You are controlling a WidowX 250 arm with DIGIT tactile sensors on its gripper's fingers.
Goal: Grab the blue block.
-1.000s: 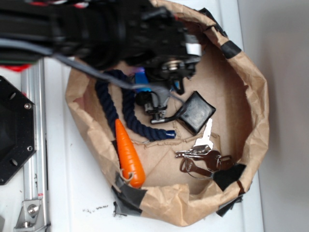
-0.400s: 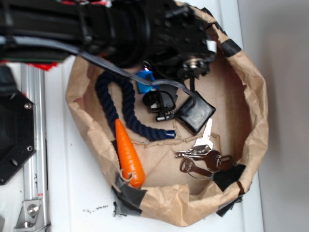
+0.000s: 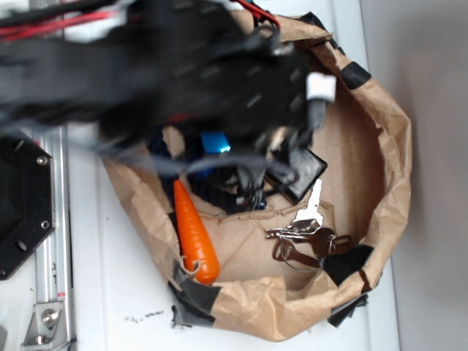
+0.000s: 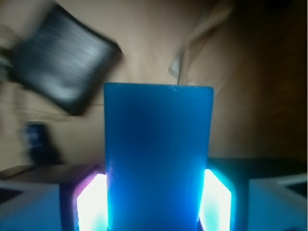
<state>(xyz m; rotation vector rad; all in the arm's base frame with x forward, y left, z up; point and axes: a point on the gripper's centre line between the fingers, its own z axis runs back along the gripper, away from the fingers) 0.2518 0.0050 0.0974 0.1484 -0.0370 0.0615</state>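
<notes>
In the wrist view, the tool (image 4: 155,202) is closed on the blue block (image 4: 159,159), one glowing pad (image 4: 91,202) against each long side. The block's long axis runs straight out from the tool, free end pointing away. Beyond it, blurred, lies the black square pad (image 4: 62,65) on the brown paper bag (image 3: 380,146).

Heavy motion blur, dim wrist view
</notes>
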